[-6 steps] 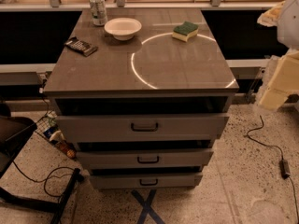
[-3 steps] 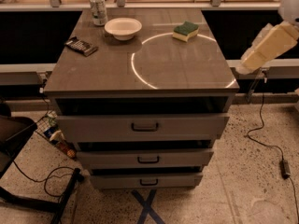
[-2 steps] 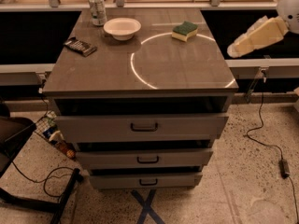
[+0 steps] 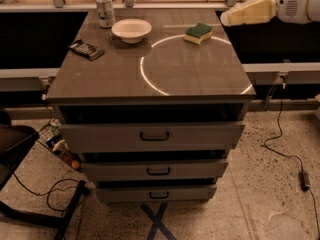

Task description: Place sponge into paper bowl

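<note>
My gripper (image 4: 224, 19) hung in the air off the right rear corner of the cabinet top (image 4: 150, 79), its tip pointing left. Spread or pressed together? I could not tell. The sponge (image 4: 198, 33) lay green side up near that corner, apart from the gripper. The paper bowl (image 4: 131, 30) sat empty to its left, with 1 silver can (image 4: 105, 9) just beyond.

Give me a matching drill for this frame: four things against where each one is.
1 sponge
2 bowl
3 can
4 gripper

A back left corner of the table
B off the table's right side, near the back
C on the far arc of the light ring
D between can and sponge

Pairs: 1-C, 2-D, 3-A, 4-B
</note>
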Tool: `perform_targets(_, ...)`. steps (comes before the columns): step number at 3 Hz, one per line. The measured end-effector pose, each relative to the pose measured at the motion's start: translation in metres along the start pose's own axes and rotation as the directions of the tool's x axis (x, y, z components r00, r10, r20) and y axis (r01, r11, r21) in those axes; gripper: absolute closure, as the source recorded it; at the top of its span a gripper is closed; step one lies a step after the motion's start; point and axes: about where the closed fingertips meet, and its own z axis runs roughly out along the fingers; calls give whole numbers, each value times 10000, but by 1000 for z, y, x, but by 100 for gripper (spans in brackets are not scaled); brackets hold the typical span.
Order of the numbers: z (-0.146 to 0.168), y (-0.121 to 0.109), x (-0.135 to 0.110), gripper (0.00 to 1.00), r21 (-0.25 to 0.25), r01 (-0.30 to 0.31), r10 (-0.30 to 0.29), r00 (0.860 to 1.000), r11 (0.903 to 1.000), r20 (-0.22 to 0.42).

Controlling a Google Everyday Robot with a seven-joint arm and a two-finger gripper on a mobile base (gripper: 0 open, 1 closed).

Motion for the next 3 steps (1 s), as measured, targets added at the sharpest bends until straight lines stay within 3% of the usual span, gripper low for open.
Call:
perform_targets(1, 0, -16, -11, 0, 662, -5, -21, 9992, 9978, 389)
perform_targets(2, 1, -16, -11, 0, 668, -11, -16, 9992, 9978, 394)
perform_targets(3, 26, -35, -11, 0, 1166, -292, 236, 9985, 9927, 493)
